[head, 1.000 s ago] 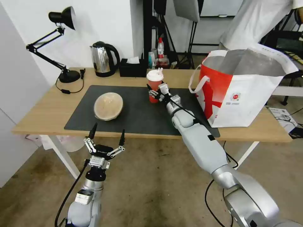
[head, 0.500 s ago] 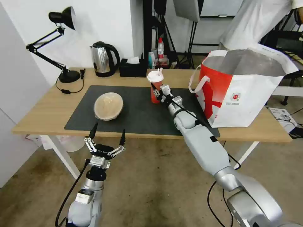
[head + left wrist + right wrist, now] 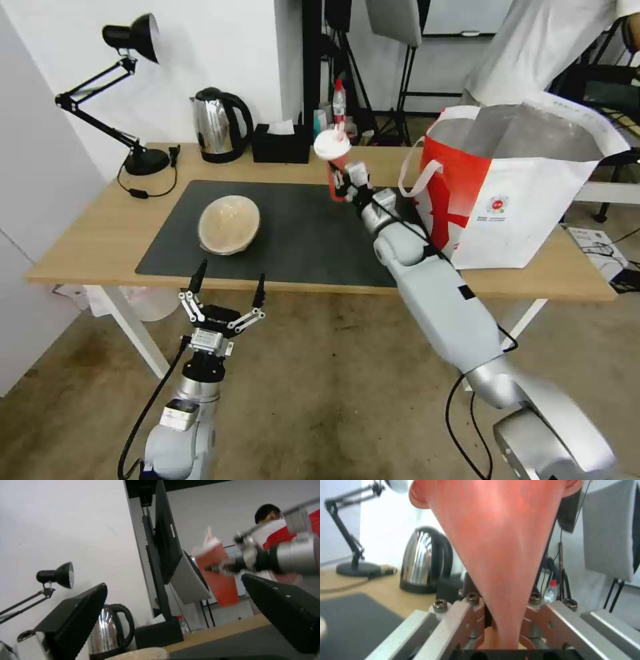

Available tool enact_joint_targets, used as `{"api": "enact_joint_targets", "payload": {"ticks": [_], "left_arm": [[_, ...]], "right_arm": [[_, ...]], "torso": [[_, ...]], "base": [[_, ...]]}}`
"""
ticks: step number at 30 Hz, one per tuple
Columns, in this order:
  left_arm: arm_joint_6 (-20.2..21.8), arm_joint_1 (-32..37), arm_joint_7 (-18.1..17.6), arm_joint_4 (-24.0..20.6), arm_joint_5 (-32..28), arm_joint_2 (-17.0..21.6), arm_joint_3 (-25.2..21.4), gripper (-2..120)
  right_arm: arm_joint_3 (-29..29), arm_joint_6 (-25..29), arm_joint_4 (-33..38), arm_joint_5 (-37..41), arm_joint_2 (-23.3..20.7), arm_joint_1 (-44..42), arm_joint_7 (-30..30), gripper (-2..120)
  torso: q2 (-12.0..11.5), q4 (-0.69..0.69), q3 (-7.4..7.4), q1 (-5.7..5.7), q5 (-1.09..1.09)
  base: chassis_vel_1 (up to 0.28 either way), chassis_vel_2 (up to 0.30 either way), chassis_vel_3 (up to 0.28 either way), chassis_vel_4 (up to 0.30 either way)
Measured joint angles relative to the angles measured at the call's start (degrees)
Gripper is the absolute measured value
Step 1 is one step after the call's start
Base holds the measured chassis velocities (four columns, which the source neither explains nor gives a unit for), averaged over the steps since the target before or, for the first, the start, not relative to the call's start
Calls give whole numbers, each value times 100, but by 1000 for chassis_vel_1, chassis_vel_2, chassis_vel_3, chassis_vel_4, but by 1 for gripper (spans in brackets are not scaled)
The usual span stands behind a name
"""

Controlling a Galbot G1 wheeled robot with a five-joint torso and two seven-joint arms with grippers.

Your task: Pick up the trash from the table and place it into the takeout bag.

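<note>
My right gripper (image 3: 341,181) is shut on the red cup (image 3: 335,167), a piece of the trash with a white lid and straw, and holds it lifted above the dark mat, tilted a little. Up close, the cup (image 3: 500,555) sits clamped between the right gripper's fingers (image 3: 466,620). The left wrist view catches the cup (image 3: 218,575) in the air too. A tan lidded bowl (image 3: 229,224) rests on the mat at the left. The takeout bag (image 3: 513,187) stands open at the right of the table (image 3: 100,233). Below the table's front edge, my left gripper (image 3: 225,283) is open and idle.
Along the back of the table stand a black desk lamp (image 3: 130,87), a steel kettle (image 3: 219,125) and a black tissue box (image 3: 280,143). Stands and cables crowd the room behind. A person in white stands behind the bag.
My right gripper has lifted the red cup off the mat and carried it up and slightly right, toward the bag. The left arm has not moved.
</note>
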Motion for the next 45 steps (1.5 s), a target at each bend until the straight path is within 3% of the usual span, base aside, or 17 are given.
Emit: {"api": "enact_joint_targets", "payload": {"ticks": [5,20,45], "left_arm": [[0,-23,2,0,3,0,1,100],[1,-59,9,9,14,3,-16,100],[5,-108,12,53,110,4,93,100]], "right_arm": [[25,-286,486,172,-132,215,116,6],[299,-984,1059,642,-560,919,231,6],[1053,-1075,1231,752,-1442,858,209,6]], "torso": [[0,1,0,0,0],[0,1,0,0,0],[0,1,0,0,1]], "base": [[0,0,0,0],[0,0,0,0],[0,0,0,0]]}}
